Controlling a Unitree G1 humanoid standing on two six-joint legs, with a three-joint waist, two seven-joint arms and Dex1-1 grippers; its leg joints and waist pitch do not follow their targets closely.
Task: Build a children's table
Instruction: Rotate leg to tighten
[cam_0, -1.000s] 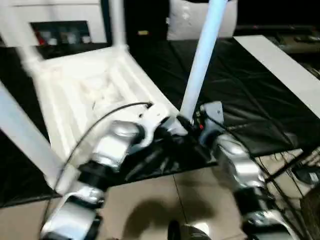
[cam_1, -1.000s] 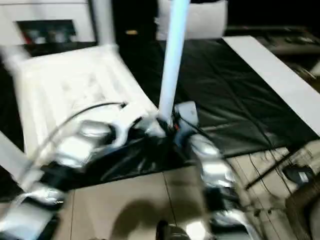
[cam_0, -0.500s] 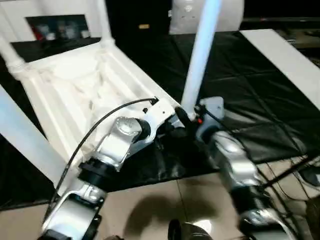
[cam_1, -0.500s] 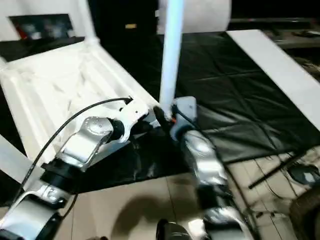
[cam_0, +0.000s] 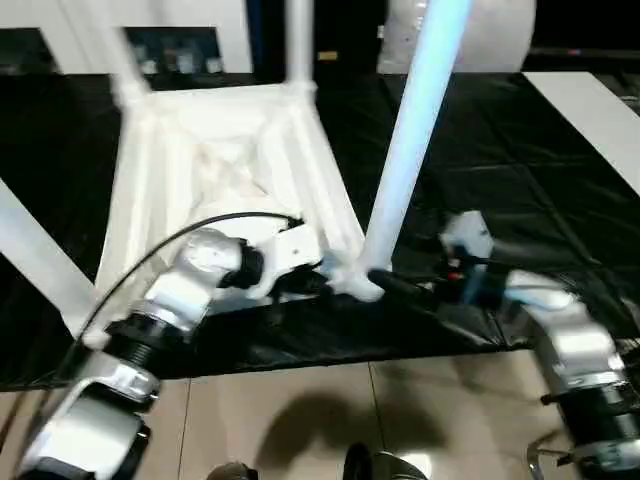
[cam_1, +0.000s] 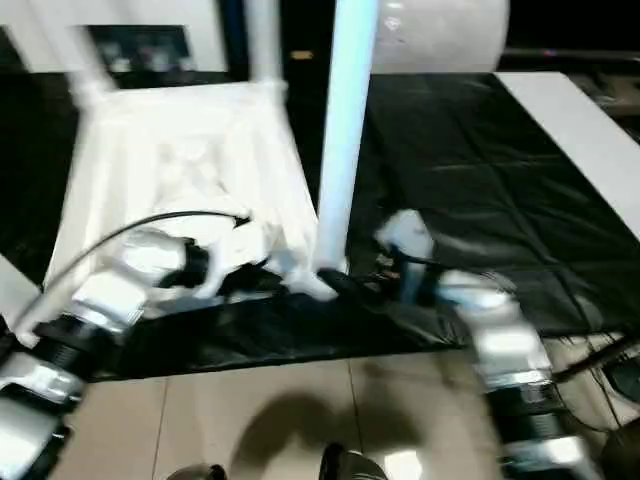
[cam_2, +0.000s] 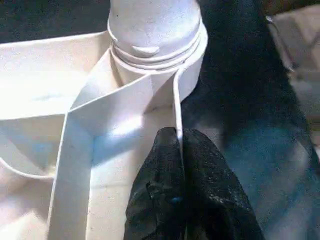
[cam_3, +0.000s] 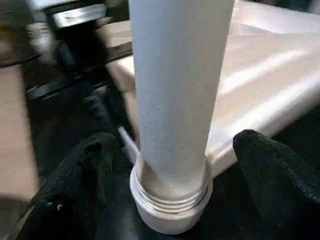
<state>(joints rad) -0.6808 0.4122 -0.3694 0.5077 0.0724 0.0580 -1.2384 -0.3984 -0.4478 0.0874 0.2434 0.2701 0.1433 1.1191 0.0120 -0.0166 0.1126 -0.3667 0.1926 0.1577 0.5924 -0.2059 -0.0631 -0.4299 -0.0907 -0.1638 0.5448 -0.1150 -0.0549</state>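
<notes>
Straddling table leg (cam_3: 177, 100): right gripper (cam_3: 175, 165).

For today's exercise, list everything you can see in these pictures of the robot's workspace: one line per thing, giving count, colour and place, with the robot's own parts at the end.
Table top: one, white, ribbed underside up on the black sheet.
Table legs: four, white, standing up from the top's corners; nearest leg at the near right corner, between the arms.
Black sheet: one, under the table, covering a raised work table.
Flat board: one, white, on the sheet at far right.
Tiled floor: beige, nearest the robot.
Left tool: black, closed on a thin rib beside the nearest leg's socket.
Right tool: black, fingers apart on either side of that leg's base.
</notes>
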